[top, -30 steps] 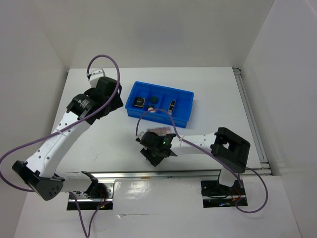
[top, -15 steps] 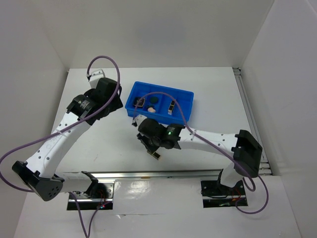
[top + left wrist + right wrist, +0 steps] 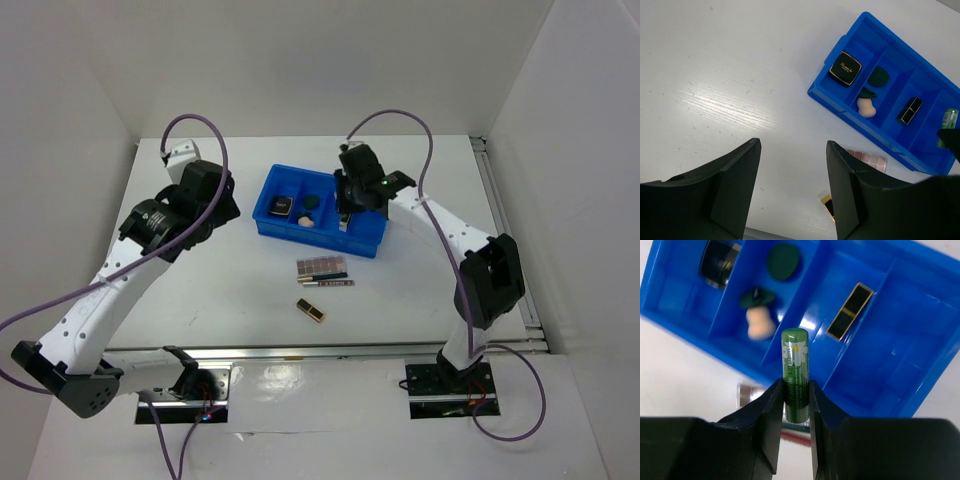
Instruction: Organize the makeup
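The right gripper (image 3: 794,390) was reaching over the tray (image 3: 322,239), which sat toward the far side of the table (image 3: 235,300). Its fingers (image 3: 771,405) pinched a green balm (image 3: 795,362) by the lower half, with the cap end pointing away from the wrist. In the right wrist view the balm lay across the near end of the tray's third compartment and the tray's near wall, but how high it hung above the tray was hard to judge. The black compact (image 3: 282,206) lay in the tray's left compartment. In the next one to the right, the dark green disc (image 3: 314,200) sat at the far end. The peach sponge (image 3: 306,219) was at the near end, with a small dark green piece just beside it. A black-gold case (image 3: 909,110) lay in the third compartment. On the table near the tray lay the pink palette (image 3: 321,265), and the pencil (image 3: 330,283) lay just on its near side, parallel to it. A second case (image 3: 311,311) lay nearer again, apart from both. The left gripper (image 3: 793,145) hung over bare table to the left of the tray, spread wide and holding nothing.
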`<state>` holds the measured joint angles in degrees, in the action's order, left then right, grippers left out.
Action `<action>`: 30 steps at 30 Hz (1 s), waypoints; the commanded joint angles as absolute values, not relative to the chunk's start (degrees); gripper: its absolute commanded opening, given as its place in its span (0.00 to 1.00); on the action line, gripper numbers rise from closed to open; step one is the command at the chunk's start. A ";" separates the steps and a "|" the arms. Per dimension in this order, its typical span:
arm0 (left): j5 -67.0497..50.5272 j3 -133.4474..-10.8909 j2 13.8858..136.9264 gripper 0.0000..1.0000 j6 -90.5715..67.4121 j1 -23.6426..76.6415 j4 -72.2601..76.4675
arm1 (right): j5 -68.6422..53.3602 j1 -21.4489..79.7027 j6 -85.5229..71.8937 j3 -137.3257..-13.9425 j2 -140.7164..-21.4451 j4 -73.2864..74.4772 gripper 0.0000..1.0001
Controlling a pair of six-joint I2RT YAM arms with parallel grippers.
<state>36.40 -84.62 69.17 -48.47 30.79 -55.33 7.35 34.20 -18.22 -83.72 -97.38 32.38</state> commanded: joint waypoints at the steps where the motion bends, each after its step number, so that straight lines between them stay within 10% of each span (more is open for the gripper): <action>1: 38.14 -84.98 68.03 0.68 -49.48 30.50 -54.32 | 3.70 30.51 -24.95 -87.62 -100.89 31.30 0.27; 12: 39.37 -86.22 68.73 0.68 -48.43 30.50 -55.02 | 2.55 27.95 -24.96 -92.98 -112.05 26.19 0.31; 18: 39.37 -86.74 69.25 0.68 -48.43 30.50 -55.02 | 3.08 27.95 -24.43 -95.10 -115.93 27.51 0.77; 30: 38.85 -86.75 69.87 0.68 -47.37 29.97 -54.49 | -0.09 37.52 -11.69 -79.38 -95.37 24.69 0.67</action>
<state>37.89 -84.64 69.34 -48.16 30.55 -55.31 2.26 33.26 -16.67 -81.62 -102.24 26.15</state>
